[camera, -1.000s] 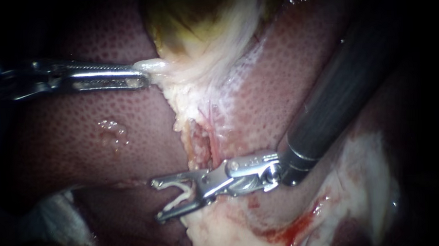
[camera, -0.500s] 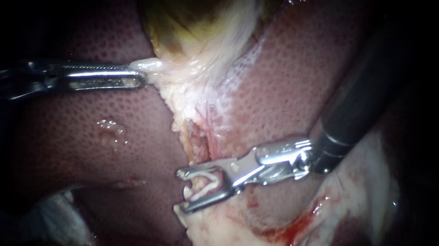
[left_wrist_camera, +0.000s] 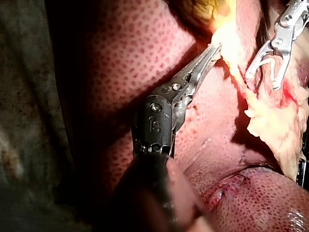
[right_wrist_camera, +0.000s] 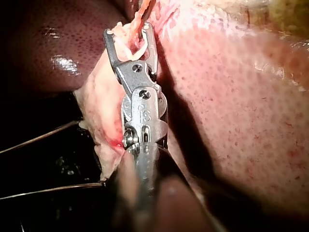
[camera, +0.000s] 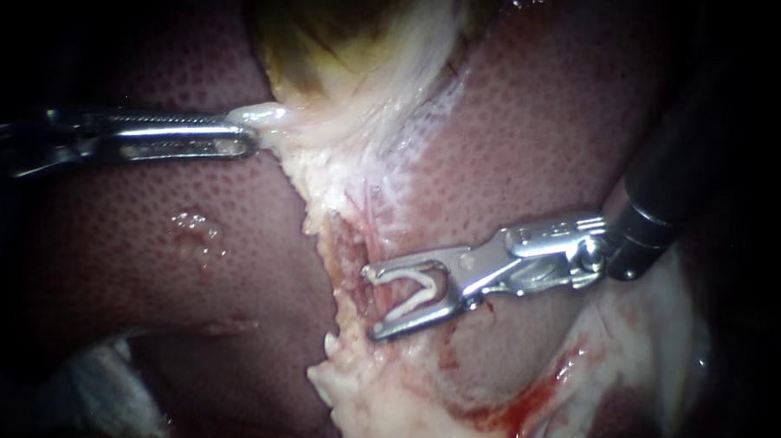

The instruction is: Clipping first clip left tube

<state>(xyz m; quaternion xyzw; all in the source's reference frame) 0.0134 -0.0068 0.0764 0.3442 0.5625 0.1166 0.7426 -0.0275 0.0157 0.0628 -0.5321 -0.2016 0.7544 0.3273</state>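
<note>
1. At the left edge: left instrument point(camera: 247, 136), lying level, clamped shut on a pale fold point(camera: 270, 117) at the rim of the gallbladder point(camera: 341, 39); held out over the liver point(camera: 114, 246); well apart from the clipping site.
2. In the middle: tube point(camera: 357, 246), a reddish strand within the pale band below the gallbladder; long axis running from the gallbladder down the endoscope view.
3. From the right: right instrument point(camera: 374, 302), the nearer one, spread open and gripping no tissue, white clip point(camera: 410, 292) loaded inside; mouth pointing leftward, roughly square to the tube and at its near edge; seemingly not yet fully astride it.
</note>
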